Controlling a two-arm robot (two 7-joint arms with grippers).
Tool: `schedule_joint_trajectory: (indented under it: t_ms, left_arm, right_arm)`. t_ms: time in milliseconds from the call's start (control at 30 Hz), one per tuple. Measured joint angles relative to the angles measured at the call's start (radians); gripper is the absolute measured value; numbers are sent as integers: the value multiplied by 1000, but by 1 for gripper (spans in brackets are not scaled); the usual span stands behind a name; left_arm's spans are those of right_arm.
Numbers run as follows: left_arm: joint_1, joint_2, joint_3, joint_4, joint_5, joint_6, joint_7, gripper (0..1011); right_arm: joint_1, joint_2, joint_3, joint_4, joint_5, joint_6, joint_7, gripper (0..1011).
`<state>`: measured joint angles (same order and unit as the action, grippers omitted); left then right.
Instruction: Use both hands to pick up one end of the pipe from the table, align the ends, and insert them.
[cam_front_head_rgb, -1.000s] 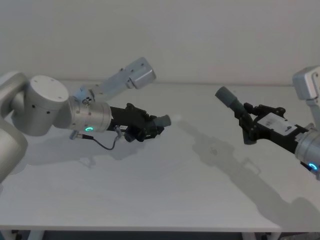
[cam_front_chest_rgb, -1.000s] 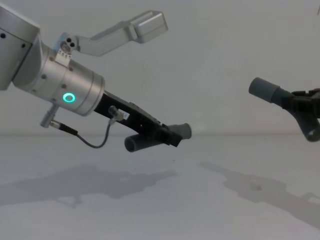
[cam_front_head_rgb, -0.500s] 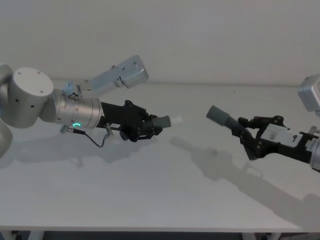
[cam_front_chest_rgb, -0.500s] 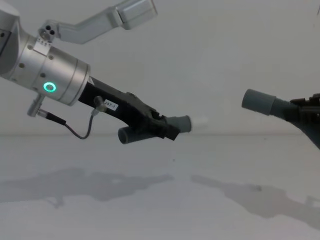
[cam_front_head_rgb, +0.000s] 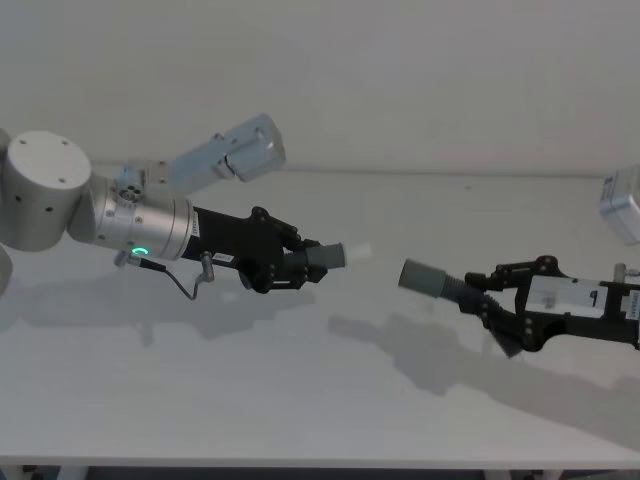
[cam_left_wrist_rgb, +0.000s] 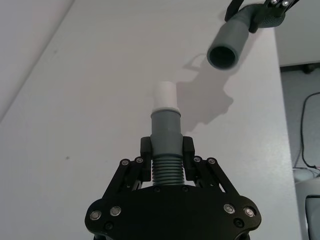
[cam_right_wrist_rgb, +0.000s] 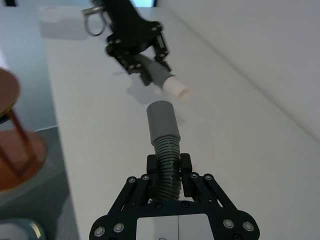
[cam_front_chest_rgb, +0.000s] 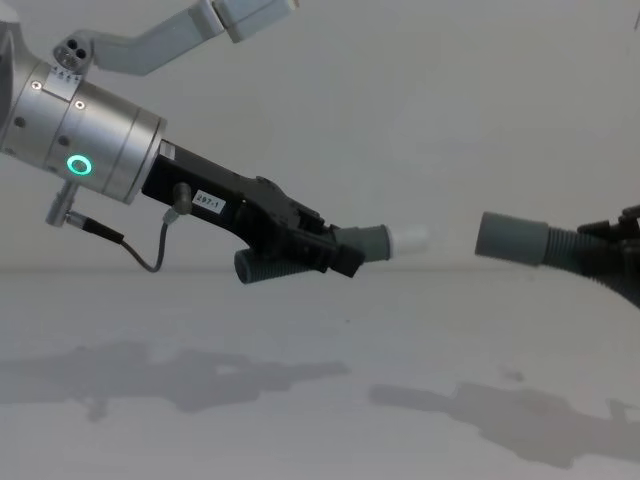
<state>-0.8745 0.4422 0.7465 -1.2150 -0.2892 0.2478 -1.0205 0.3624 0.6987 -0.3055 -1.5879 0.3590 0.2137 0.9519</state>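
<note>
One wide white table (cam_front_head_rgb: 300, 400) spreads below everything, with both pipe pieces held in the air above it and only their shadows on its surface. Next in bulk is the silver-grey left arm (cam_front_head_rgb: 120, 225), which reaches in from the robot's left over the far half of the table.

The left gripper (cam_front_head_rgb: 300, 265) points toward the middle, its black fingers closed snugly on the ribbed section of the left pipe piece (cam_left_wrist_rgb: 165, 167). The right gripper (cam_front_head_rgb: 490, 305) comes in from the robot's right and points back toward it, its fingers likewise clamped around the ribs of the right pipe piece (cam_right_wrist_rgb: 166, 160).

The left pipe piece bends inside the grip. In the chest view its back end pokes out below the fingers, while the smooth grey front cuff juts forward. The right pipe piece ends in a plain open cuff (cam_front_head_rgb: 422, 279), whose hollow mouth faces the left gripper.

A white tip (cam_front_head_rgb: 358, 251) caps the left piece's cuff. The tip and the open cuff face each other with a clear gap between them. They are about level in the chest view but off-axis in the left wrist view.

A green ring light (cam_front_chest_rgb: 78, 165) glows on the left arm, and a thin cable (cam_front_chest_rgb: 150, 262) loops beneath it.
</note>
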Motion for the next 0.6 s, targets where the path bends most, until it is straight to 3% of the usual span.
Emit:
schedule_joint_trajectory:
  t_ms: [200, 600]
  left_arm:
    - [-13, 0, 10, 19, -19, -23, -46, 343]
    - [-31, 3, 30, 38, -43, -48, -114, 343]
  right_arm:
    - [45, 27, -40, 27, 4, -10, 95, 273]
    - [93, 47, -87, 50, -14, -9, 150, 273]
